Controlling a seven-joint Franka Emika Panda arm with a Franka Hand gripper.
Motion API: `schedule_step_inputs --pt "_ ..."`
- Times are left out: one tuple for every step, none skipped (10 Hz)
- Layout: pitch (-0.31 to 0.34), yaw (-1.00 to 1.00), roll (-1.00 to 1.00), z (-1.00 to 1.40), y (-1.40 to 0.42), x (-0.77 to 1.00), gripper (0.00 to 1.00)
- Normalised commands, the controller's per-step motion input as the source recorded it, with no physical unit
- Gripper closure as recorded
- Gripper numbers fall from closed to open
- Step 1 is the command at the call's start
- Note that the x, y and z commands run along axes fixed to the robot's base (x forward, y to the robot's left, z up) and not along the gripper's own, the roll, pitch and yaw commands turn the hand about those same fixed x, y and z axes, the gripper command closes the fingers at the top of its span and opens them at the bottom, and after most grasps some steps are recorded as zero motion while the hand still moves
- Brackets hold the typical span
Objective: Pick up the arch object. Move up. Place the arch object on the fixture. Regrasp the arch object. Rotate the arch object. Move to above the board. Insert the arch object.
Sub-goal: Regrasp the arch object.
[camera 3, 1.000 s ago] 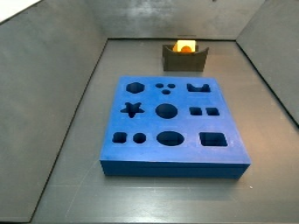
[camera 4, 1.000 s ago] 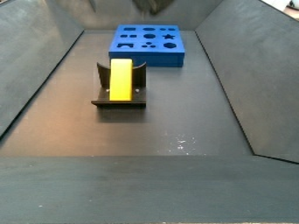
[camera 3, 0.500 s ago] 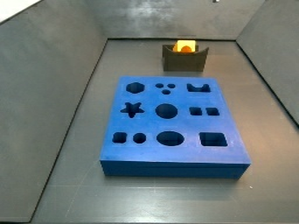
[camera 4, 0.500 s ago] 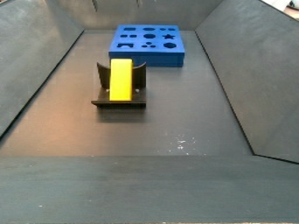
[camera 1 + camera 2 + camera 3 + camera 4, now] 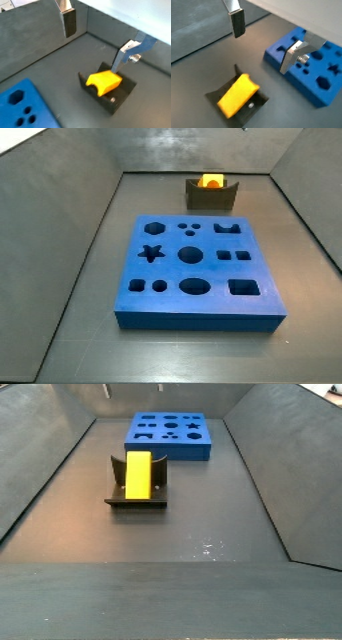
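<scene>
The yellow-orange arch object (image 5: 138, 474) lies along the U-shaped dip of the dark fixture (image 5: 134, 503), and it shows as a small orange end (image 5: 210, 181) above the fixture (image 5: 210, 198) at the far wall. Both wrist views look down on the arch object (image 5: 103, 81) (image 5: 238, 94) from well above. My gripper (image 5: 98, 39) (image 5: 265, 40) is open, its fingers (image 5: 69, 22) (image 5: 237, 22) wide apart with nothing between them. The blue board (image 5: 201, 304) (image 5: 171, 452) (image 5: 314, 93) lies flat, apart from the fixture.
Grey sloping walls (image 5: 60, 238) (image 5: 274, 474) close in the floor on both sides. A strip of dark floor (image 5: 187, 534) separates the fixture from the board and runs on toward the camera.
A dark shape at the top edge of a side view one second ago has left the frame. The arch object, fixture and board have not moved.
</scene>
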Motion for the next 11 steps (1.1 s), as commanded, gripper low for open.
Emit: schedule_step_inputs --pt "-0.013 0.01 1.00 0.01 -0.02 -0.02 0.00" --pt "-0.014 0.01 1.00 0.00 -0.02 -0.03 0.00" --pt "-0.011 0.01 1.00 0.00 -0.02 -0.02 0.00" --pt "-0.008 0.01 1.00 0.01 -0.02 -0.01 0.00" --pt "0.001 0.02 1.00 0.01 -0.02 0.00 0.00" --pt "0.008 0.02 1.00 0.00 -0.02 0.02 0.00" --pt "0.020 0.02 1.00 -0.01 -0.02 0.03 0.00" --pt "0.030 0.02 1.00 -0.01 -0.02 0.04 0.00" --pt "0.051 0.03 1.00 -0.01 -0.03 0.05 0.00" --pt "0.075 0.04 1.00 -0.01 -0.03 0.07 0.00" --pt "0.120 0.06 1.00 -0.01 -0.03 0.08 0.00"
